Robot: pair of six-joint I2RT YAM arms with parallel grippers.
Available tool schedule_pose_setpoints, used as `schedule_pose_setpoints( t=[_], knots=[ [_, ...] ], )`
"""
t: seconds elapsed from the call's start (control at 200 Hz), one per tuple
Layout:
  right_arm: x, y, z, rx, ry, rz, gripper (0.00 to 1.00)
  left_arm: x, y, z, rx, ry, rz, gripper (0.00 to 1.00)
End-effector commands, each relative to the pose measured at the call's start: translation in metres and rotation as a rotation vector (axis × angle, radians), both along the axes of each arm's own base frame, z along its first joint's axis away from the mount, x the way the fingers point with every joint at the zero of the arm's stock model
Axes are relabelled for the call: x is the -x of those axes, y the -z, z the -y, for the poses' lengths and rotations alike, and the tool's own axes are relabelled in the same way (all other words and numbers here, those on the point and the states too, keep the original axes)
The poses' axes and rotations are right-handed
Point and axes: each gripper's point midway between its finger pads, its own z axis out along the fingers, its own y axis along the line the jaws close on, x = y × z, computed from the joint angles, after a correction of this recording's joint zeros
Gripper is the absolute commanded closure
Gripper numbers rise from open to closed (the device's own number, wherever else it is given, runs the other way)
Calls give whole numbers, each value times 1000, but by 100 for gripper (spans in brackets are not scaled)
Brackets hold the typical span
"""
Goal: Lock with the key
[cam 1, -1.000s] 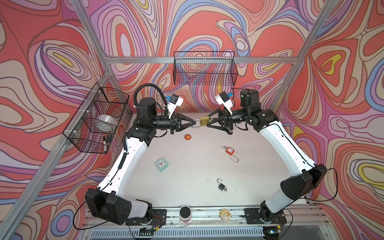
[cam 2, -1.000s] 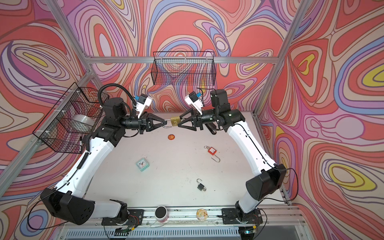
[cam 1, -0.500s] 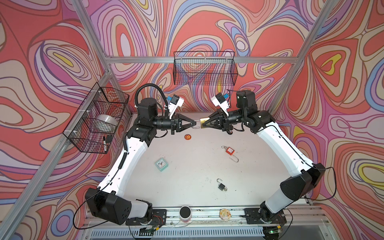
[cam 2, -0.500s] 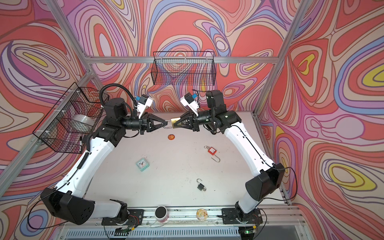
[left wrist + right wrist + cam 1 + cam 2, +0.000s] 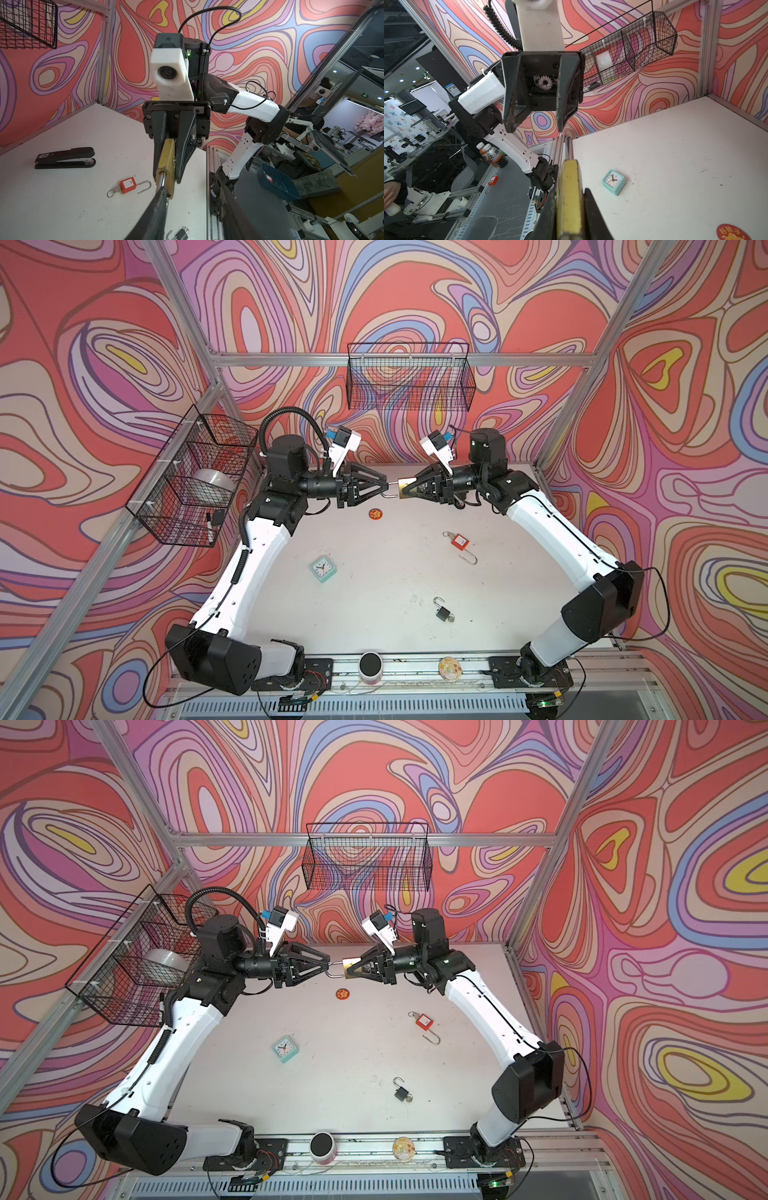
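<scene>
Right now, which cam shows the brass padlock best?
Left wrist view: the brass padlock fills mid-frame, body and shackle both visible, pinched in the right claw. Right wrist view shows only its narrow edge and shackle tip. In both top views it is just a small gold block.

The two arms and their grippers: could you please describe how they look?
The left arm and right arm have white shells with black joints. The left gripper and right gripper are black and triangular, each under a white camera mount. A black ribbed hose loops over the left arm.
</scene>
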Motion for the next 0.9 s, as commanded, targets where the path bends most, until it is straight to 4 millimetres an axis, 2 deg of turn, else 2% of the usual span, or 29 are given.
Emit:
schedule_pose_setpoints(
  t=[0.0,0.25,0.451,0.571,0.896],
  knots=[
    [19,-42,10,-88,-27,114,100,10,2,-3,-13,11,27,56],
    [23,-47,11,-104,-45,107,100,1,7,-6,-31,-38,14,54],
    [26,-45,13,-92,-40,110,100,-1,-9,-8,18,-36,52,48],
    [25,-45,13,-90,-37,108,100,-2,-12,-11,34,-41,62,44],
    [27,-46,13,-89,-66,73,100,-7,-14,-13,89,-69,124,41]
  ],
)
